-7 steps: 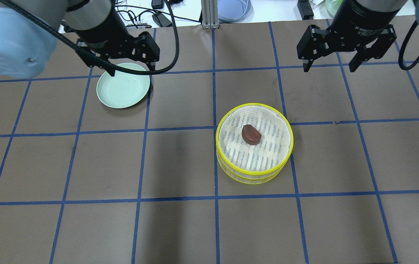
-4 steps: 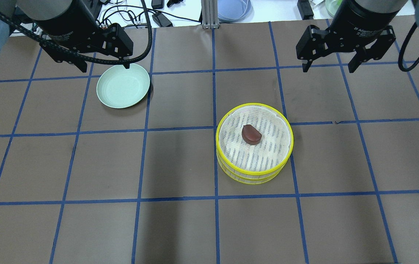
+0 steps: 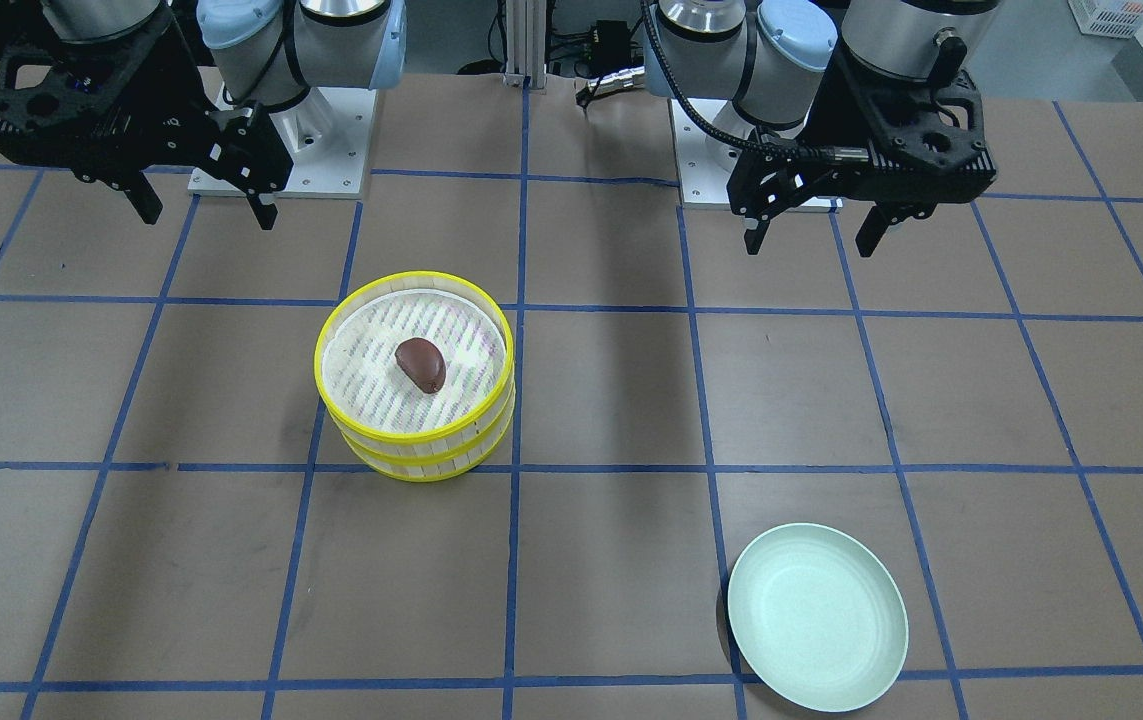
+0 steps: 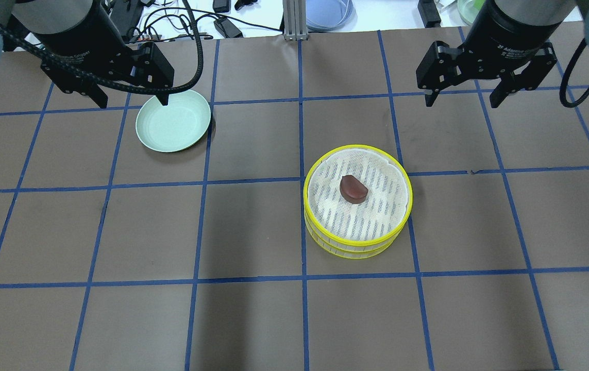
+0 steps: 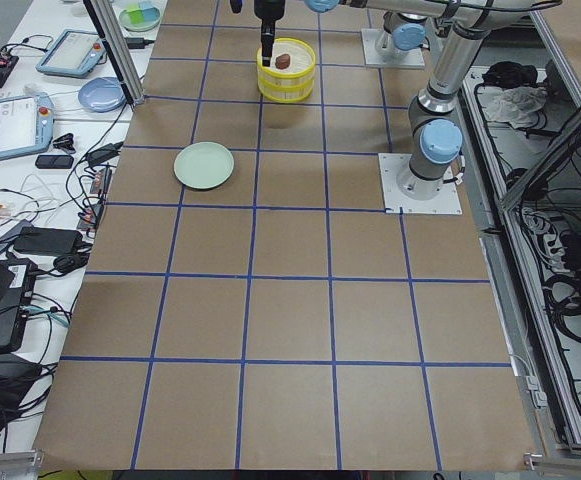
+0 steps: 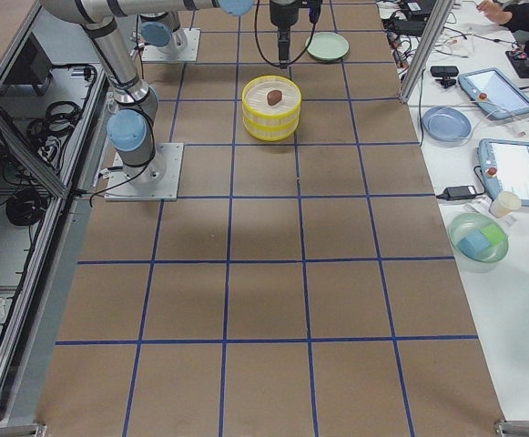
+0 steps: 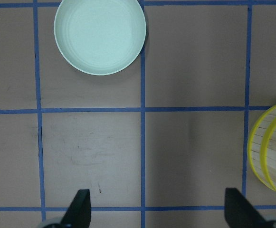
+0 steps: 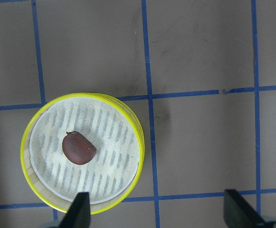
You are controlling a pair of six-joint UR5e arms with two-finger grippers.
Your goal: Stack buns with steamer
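The steamer's two yellow-rimmed tiers [image 4: 356,248] stand stacked right of the table's centre, and show in the front view [image 3: 421,455] too. The dark reddish-brown bun [image 4: 353,188] lies in the top tier, and shows in the right wrist view [image 8: 79,148] too. The cream-white bun is not in view. My left gripper [image 4: 134,102] is open and empty, high over the far left, by the far-left edge of the pale green plate [image 4: 173,126] in the top view. My right gripper [image 4: 462,102] is open and empty, high over the far right, beyond the steamer.
The green plate is empty and also shows in the left wrist view [image 7: 99,35]. An aluminium post [image 4: 291,20] stands at the table's far edge. Cables and a blue dish [image 4: 327,13] lie beyond that edge.
My left gripper has moved left, off the green plate's far side towards the table's left. The right gripper has barely shifted. The steamer and bun have not moved.
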